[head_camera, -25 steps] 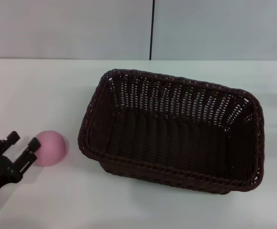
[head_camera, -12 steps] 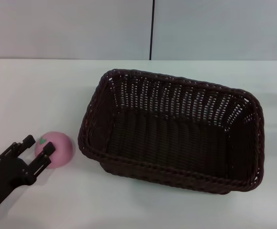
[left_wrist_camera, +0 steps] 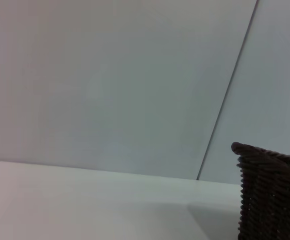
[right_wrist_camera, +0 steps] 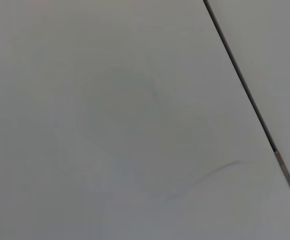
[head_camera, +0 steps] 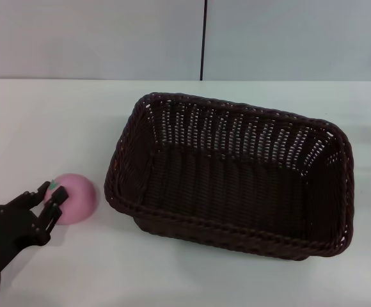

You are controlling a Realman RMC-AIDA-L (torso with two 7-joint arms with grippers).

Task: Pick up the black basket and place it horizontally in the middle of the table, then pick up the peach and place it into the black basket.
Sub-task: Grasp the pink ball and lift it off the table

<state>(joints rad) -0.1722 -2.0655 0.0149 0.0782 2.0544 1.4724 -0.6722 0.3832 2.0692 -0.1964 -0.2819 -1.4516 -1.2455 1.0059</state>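
Observation:
The black basket [head_camera: 230, 176] sits upright on the white table [head_camera: 45, 121], middle to right, long side across and slightly skewed; it holds nothing. One corner of it shows in the left wrist view [left_wrist_camera: 272, 195]. The pink peach [head_camera: 77, 198] lies on the table just left of the basket, with a green mark on its left top. My left gripper [head_camera: 52, 194] comes in from the lower left, low over the table. Its fingers [head_camera: 60, 197] are a little apart, tips against the peach's left side, not around it. My right gripper is out of view.
A grey wall with a dark vertical seam [head_camera: 204, 38] stands behind the table's far edge. The right wrist view shows only that wall and its seam [right_wrist_camera: 250, 95]. The gap between the peach and the basket's left rim is narrow.
My left gripper has moved right and down to the peach. The peach has shifted slightly toward the basket and turned its green mark into view. The basket has not moved.

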